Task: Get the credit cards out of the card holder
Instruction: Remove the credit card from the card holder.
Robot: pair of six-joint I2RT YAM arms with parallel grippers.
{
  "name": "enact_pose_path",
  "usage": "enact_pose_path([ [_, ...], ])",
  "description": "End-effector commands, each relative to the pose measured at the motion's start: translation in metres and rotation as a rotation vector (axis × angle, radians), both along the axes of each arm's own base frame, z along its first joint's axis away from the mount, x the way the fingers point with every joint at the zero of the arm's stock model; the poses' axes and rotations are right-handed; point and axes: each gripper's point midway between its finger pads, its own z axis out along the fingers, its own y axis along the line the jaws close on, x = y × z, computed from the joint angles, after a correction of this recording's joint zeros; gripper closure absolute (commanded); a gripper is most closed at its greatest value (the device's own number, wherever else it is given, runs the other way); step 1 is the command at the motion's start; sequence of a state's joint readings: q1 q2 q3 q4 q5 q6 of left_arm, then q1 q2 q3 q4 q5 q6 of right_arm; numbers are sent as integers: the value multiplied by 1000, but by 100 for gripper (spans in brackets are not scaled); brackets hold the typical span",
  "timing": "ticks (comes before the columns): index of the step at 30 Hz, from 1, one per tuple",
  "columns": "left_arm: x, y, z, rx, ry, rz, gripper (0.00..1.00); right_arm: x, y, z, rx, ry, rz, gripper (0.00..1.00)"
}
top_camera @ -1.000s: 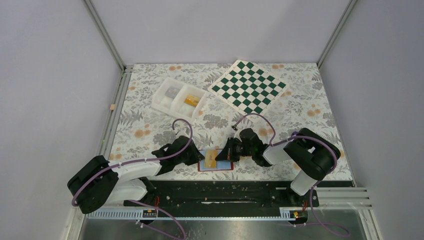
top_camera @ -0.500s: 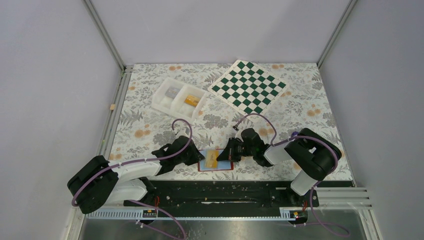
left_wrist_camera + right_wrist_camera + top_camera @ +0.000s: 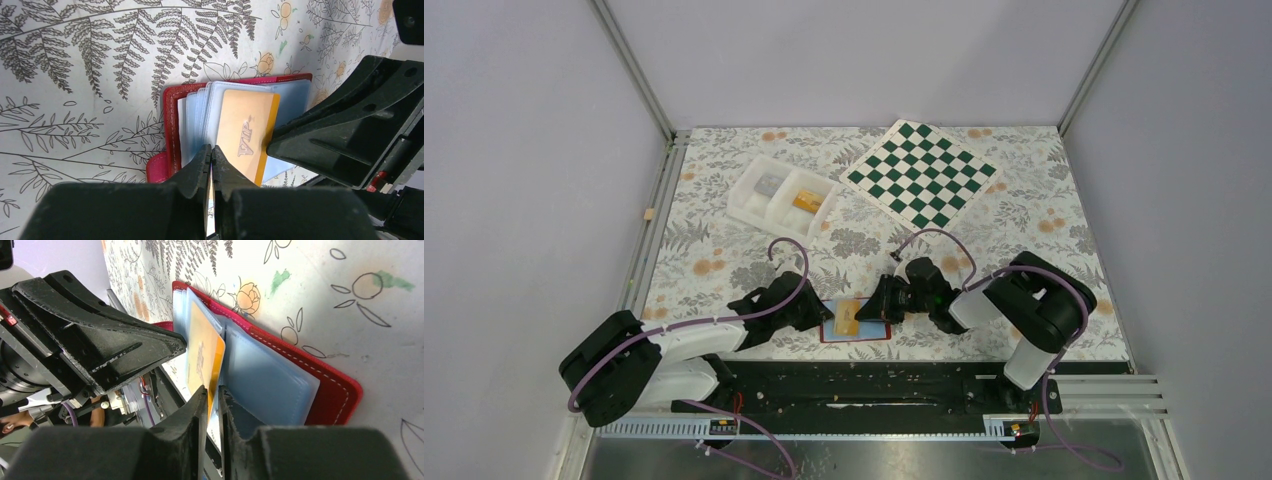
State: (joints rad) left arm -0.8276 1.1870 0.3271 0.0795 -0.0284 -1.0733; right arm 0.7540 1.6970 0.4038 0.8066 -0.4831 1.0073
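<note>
The card holder [image 3: 865, 331] is a red wallet lying open at the near table edge, its pale blue sleeves fanned out [image 3: 170, 115] [image 3: 325, 385]. One orange-yellow credit card [image 3: 847, 317] marked "VIP" sticks out of a sleeve [image 3: 247, 132] [image 3: 202, 355]. My left gripper [image 3: 821, 313] [image 3: 210, 150] is shut, pinching the near edge of the blue sleeves beside the card. My right gripper [image 3: 876, 307] [image 3: 214, 390] is slightly open at the card's free edge from the right. The two grippers face each other closely over the wallet.
A white two-compartment tray [image 3: 752, 204] stands at the back left with a yellow item [image 3: 807, 200] and a grey item inside. A green and white chessboard [image 3: 921, 172] lies at the back right. The black arm rail runs just in front of the wallet.
The right arm's elbow has shifted slightly to the left. The grippers, the wallet and the card look the same.
</note>
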Motion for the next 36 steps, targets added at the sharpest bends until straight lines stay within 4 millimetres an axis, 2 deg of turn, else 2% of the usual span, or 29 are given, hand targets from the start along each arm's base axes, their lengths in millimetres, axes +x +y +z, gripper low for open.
enact_pose_path([
  [1,-27,19,-30,102,107,-35,95,14,6,7,42,-28,-42,78],
  [5,-27,19,-30,102,107,-36,96,15,5,5,43,-25,-59,82],
  [8,-28,20,-32,107,112,-35,96,15,3,6,42,-36,-66,98],
  [9,-28,21,-32,108,113,-34,96,15,2,7,43,-38,-64,100],
  [12,-30,24,-36,125,127,-28,96,13,-3,8,36,-41,-59,100],
  [18,-30,31,-40,167,132,-15,96,11,-27,2,-48,-29,-79,100],
  [25,-26,26,-30,141,111,-16,95,5,-43,17,-81,-36,-116,100],
  [27,-20,20,-18,122,83,-26,90,5,-49,24,-99,-40,-145,100],
  [30,-7,10,15,91,9,-41,77,6,-60,40,-121,-69,-186,100],
  [33,5,-6,57,15,-90,-76,64,9,-64,63,-96,-120,-218,100],
  [36,9,-24,99,-112,-188,-131,55,11,-62,89,-11,-161,-247,100],
])
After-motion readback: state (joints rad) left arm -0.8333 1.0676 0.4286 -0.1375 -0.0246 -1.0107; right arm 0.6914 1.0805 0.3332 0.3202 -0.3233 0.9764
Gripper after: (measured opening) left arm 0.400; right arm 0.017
